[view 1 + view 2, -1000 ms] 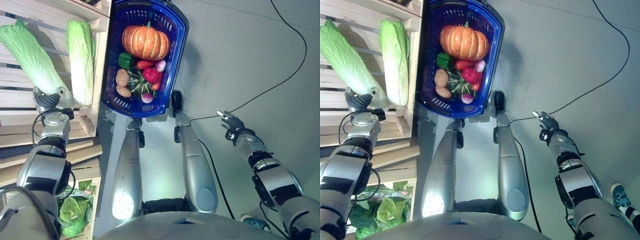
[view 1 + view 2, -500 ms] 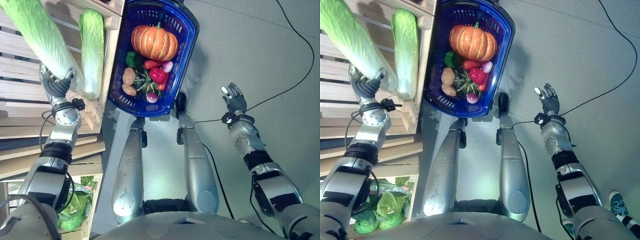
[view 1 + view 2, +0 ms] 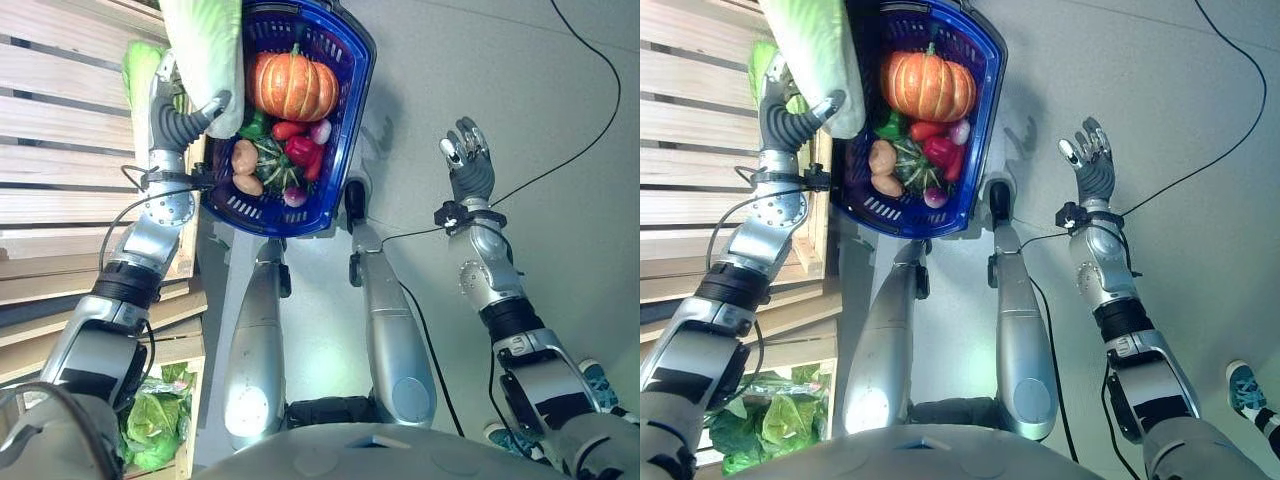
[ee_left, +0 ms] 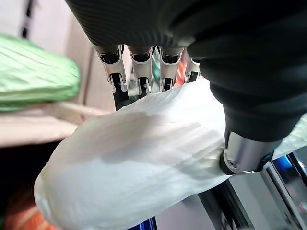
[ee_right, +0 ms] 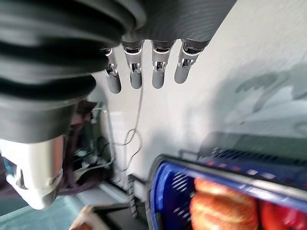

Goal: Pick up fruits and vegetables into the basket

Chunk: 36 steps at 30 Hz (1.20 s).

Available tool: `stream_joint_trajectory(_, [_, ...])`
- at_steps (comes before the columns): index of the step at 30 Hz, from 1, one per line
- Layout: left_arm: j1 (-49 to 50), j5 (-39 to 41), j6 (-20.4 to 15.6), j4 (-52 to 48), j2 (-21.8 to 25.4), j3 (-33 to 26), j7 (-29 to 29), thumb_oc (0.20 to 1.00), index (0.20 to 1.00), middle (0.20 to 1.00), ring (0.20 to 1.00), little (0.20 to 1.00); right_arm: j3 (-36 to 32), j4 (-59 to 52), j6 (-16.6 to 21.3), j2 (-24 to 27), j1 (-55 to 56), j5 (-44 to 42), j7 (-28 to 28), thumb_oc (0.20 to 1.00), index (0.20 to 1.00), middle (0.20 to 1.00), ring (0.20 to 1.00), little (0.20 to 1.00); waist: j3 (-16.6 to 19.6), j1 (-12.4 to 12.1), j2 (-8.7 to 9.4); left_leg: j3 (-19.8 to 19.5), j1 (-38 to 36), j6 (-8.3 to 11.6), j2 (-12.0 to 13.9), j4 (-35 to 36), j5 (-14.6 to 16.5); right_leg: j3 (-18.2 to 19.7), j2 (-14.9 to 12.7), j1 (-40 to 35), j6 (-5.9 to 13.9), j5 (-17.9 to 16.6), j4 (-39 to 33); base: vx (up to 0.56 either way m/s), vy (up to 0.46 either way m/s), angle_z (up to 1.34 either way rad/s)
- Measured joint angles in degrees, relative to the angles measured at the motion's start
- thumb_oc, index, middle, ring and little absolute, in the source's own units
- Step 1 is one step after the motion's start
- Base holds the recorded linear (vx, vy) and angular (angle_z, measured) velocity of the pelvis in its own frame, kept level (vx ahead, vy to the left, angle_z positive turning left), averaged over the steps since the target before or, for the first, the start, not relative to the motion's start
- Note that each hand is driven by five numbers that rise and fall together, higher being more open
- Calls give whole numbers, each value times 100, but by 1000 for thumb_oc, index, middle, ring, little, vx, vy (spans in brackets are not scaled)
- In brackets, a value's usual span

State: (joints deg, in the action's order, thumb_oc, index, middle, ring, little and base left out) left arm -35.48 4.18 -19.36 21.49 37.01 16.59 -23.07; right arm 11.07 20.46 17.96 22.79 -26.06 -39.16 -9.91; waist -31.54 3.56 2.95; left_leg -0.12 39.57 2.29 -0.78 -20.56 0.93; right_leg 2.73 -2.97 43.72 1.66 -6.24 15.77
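The left hand is gripping a long pale-green napa cabbage with curled fingers over the blue plastic basket at 12 o'clock on the grey floor; the right hand is hovering with fingers spread at 2 o'clock.

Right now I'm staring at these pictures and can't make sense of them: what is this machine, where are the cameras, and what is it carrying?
It is a humanoid robot seen through its own cameras. Two views look down from its head; two sit on its wrists, right behind the fingers. The left robot hand grips a napa cabbage by its white base, over the edge of a blue basket on the floor. The basket already holds a pumpkin, potatoes, red peppers and other vegetables. A second cabbage lies on the wooden shelf beside it. The right robot hand is open and holds nothing, raised over the grey floor.
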Motion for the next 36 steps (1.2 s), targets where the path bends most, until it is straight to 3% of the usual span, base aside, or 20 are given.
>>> stream_joint_trajectory(9, [85,-219,271,-289,230,197,784,200,200,200,200,200,48,-949,-149,41,94,-20,639,1000,1000,1000,1000,1000,-11,-19,-20,43,-26,1,0,16,-2,8,-8,2,-1,0,2,-1,0,0])
stream_joint_trajectory(16, [46,-436,313,-489,420,763,1328,200,200,200,200,200,315,-1322,-408,130,33,-177,1063,1000,1000,1000,1000,1000,-11,-27,-20,143,-94,-1,17,85,-4,9,-17,0,-2,-1,2,-6,-1,-4])
stream_joint_trajectory(26, [-323,-476,315,-515,506,1432,2055,200,200,200,200,200,796,-1414,-815,435,-307,-537,1266,1000,1000,1000,1000,1000,-13,-52,-23,148,-93,42,83,98,-5,-9,47,-8,-55,-39,-67,-2,-3,-1])
stream_joint_trajectory(36, [-504,-485,317,-700,666,1794,2240,200,200,200,200,200,1029,-1495,-913,600,-372,-880,1260,1000,1000,1000,1000,1000,-13,-55,-23,147,-82,45,87,119,-3,-12,50,-2,-50,-35,-100,0,0,0])
